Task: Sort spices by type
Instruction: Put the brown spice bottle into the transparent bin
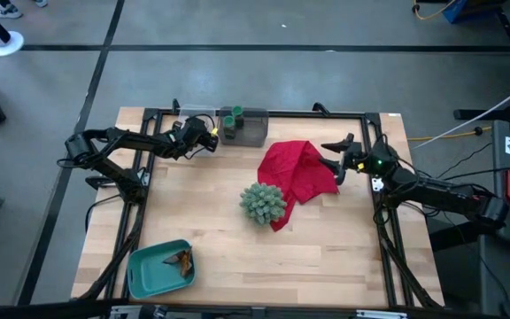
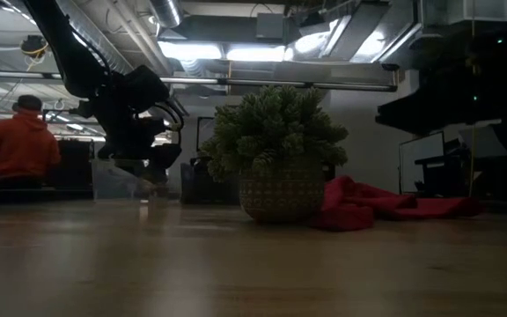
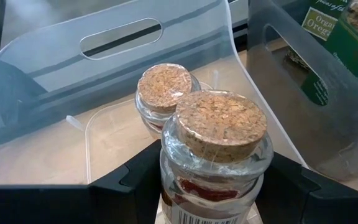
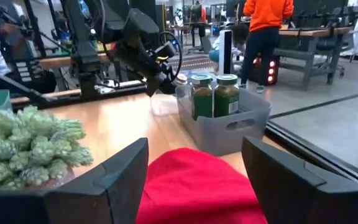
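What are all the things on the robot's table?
cork-topped jars: two, clear glass, tan corks; one held over the clear bin, one inside it
clear bin: one, see-through, table's far edge
green-lidded jars: two, in the grey bin
grey bin: one, beside the clear bin
red cloth: one, mid-table
spiky plant: one, green, beside the cloth
teal tray: one, near corner, brown packet inside
left pincer: gripping a jar
right pincer: open, at the cloth
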